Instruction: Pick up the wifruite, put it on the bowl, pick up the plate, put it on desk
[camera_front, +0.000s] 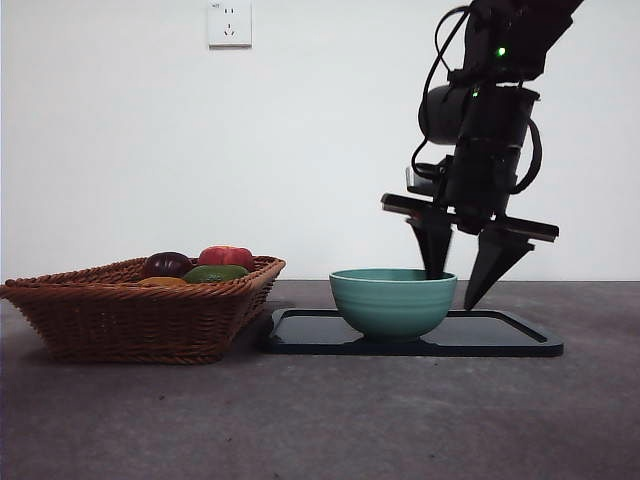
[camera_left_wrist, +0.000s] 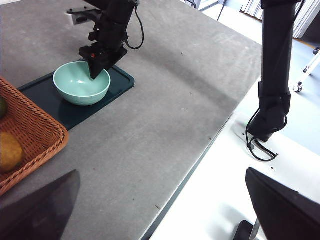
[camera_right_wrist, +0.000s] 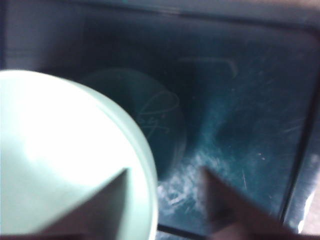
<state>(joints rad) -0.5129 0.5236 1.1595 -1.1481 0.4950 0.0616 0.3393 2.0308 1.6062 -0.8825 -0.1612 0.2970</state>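
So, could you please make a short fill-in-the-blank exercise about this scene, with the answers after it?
1. The mint-green bowl stands on a dark ____.
2. The right tool straddles the bowl's rim: one jaw inside, the other ____.
3. The fruits lie in a wicker ____ beside the tray.
4. The inside of the bowl is ____.

Missing words: tray; outside; basket; empty

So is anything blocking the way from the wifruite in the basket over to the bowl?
Partly. The right gripper is closing, straddling the bowl's rim, one jaw inside and one outside. The wifruite sits in the basket, with only the basket's wall and part of the tray in between.
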